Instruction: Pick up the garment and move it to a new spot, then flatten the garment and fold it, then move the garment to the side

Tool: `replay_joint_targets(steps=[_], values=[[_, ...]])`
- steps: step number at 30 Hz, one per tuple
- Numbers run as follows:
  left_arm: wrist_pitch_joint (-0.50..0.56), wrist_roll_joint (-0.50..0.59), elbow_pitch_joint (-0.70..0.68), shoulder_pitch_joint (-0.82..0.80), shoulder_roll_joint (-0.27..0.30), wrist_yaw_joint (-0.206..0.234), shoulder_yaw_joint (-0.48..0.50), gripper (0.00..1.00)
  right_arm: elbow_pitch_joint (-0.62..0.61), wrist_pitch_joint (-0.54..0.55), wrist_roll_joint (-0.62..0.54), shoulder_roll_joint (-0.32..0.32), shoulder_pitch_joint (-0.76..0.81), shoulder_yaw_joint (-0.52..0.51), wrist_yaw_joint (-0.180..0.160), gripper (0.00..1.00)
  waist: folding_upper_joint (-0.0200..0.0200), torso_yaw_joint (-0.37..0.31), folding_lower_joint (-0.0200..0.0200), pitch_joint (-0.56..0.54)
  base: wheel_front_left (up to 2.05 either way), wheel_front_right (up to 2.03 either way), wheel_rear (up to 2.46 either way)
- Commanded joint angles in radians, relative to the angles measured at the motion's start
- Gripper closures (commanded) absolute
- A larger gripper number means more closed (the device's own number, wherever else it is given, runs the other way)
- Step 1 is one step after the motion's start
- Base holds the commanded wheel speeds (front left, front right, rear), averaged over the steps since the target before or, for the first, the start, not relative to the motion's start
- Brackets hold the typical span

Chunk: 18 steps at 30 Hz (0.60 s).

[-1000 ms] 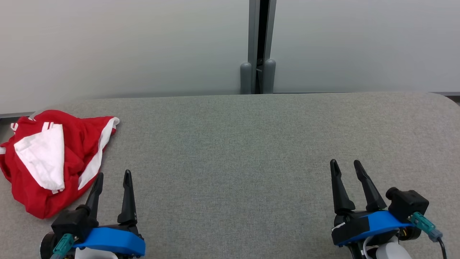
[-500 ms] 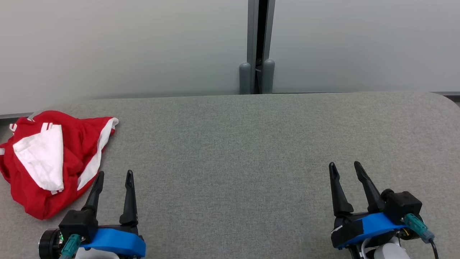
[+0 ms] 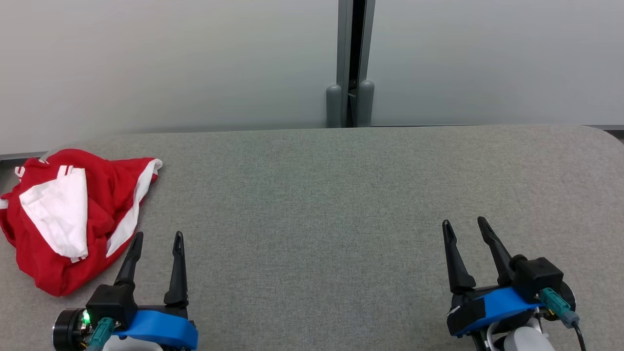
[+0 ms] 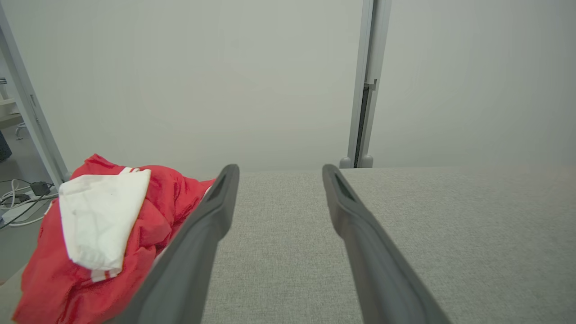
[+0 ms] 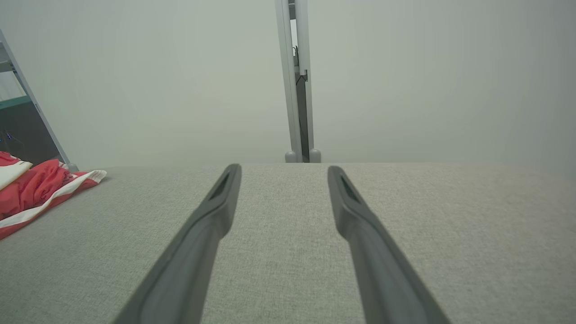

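My left pincer (image 3: 159, 235) sits at the near left of the table with both dark fingers spread as wide as I ever see them. There is nothing between them but grey cloth. My right pincer (image 3: 463, 222) sits at the near right, spread just as wide and just as empty, its fingers leaning a little to the left. Both hang over the surface and point away from me toward the far edge.

The table (image 3: 312, 195) is the biggest thing in front of me, a broad top covered in grey fabric with rounded far corners. Behind it stands a pale wall (image 3: 170, 63) of two plain panels. A grey post (image 3: 351, 63) runs up the seam between them, with two rounded stubs at its foot right at the table's far edge.

The garment (image 3: 63, 219) lies crumpled at the far left of the table, against the left edge. It is red with white stripes, and a white panel is folded over the top. It is just beside my left pincer's outer finger, and in the head view the two meet at the fingertip. The right pincer is well apart from it.

Through the left wrist view I see a few cables (image 4: 18, 198) on the floor past the table's left edge. A small green light (image 3: 87, 318) glows on the left wrist.
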Motion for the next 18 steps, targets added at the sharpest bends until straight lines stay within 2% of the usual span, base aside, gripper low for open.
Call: replay_joint_targets(steps=[1, 18], values=[[-0.004, -0.012, 0.007, -0.009, 0.002, -0.005, 0.009, 0.00, 0.004, -0.006, 0.003, -0.002, -0.010, 0.000, 0.001, 0.00, 0.0000, -0.001, 0.0000, -0.001, 0.00, 0.00, 0.00], [-0.004, -0.062, 0.032, -0.014, 0.000, -0.018, 0.020, 0.00, 0.011, -0.006, 0.040, -0.002, -0.013, -0.004, 0.001, 0.00, 0.0000, 0.001, 0.0000, -0.002, 0.00, 0.00, 0.00]])
